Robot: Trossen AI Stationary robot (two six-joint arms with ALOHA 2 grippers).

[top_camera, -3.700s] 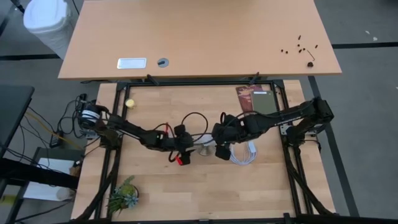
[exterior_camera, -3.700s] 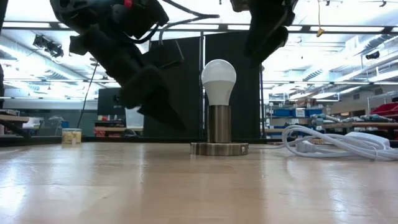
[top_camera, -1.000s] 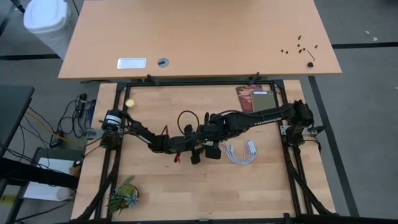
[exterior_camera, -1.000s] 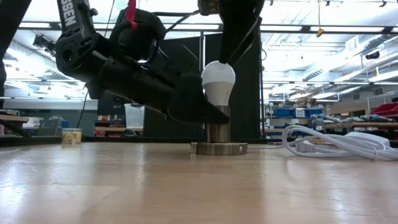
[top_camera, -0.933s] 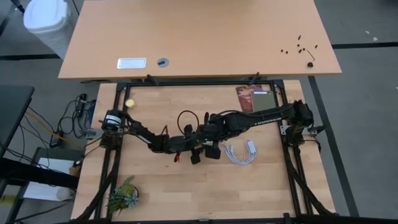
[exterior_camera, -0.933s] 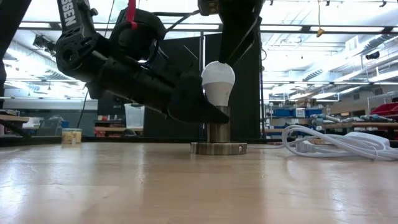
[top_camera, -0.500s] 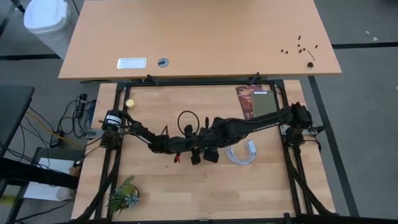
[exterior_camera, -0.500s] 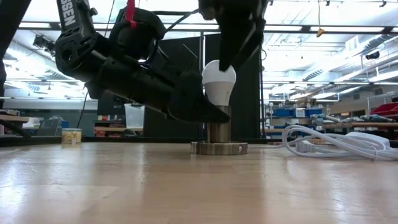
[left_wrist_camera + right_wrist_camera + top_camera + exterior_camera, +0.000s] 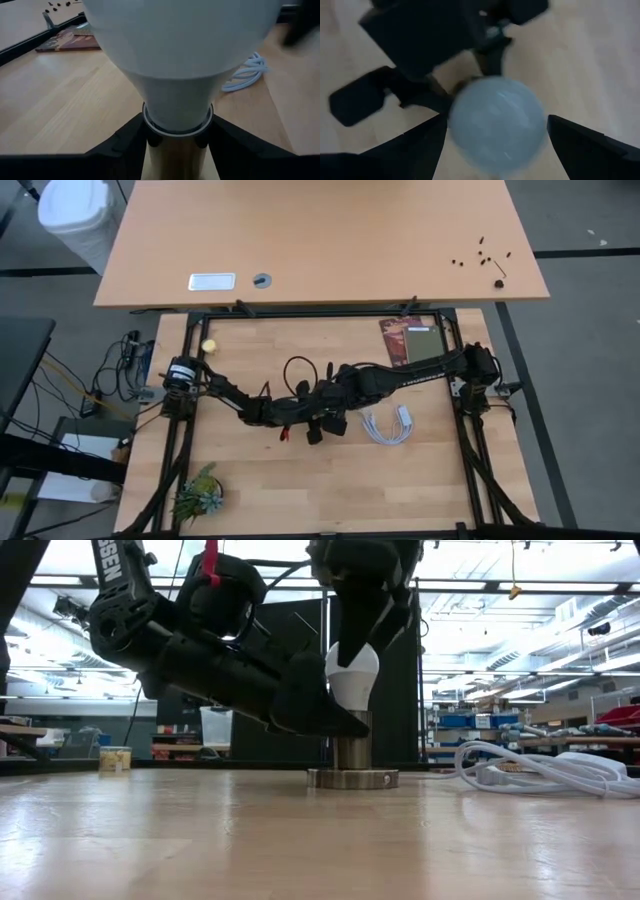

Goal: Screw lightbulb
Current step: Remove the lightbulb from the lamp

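Nearest, along the front edge of the bench (image 9: 300, 840), only a small green plant (image 9: 198, 495) near the left corner. Farther in, at mid-bench, the lightbulb (image 9: 355, 675): stands upright with its narrow base in the metal socket (image 9: 352, 778), dome up. Gripped from both directions. Low and from the left, the left end effector (image 9: 335, 725) (the one slanting down across the low view): clamped on the socket's stem just under the bulb's collar, one dark finger (image 9: 125, 142) pressed to each side. From above, the right end effector (image 9: 365, 630): closed on the frosted dome, fingers (image 9: 415, 145) set against opposite flanks of the glass, covering its top in the low view. Just beside the socket on the right, a coiled white cable (image 9: 540, 768) lying loose on the wood. Beyond that, toward the far edge, a reddish book (image 9: 410, 340) on the right and a small jar of yellow bits (image 9: 209, 346) on the left, both well apart from the bulb.
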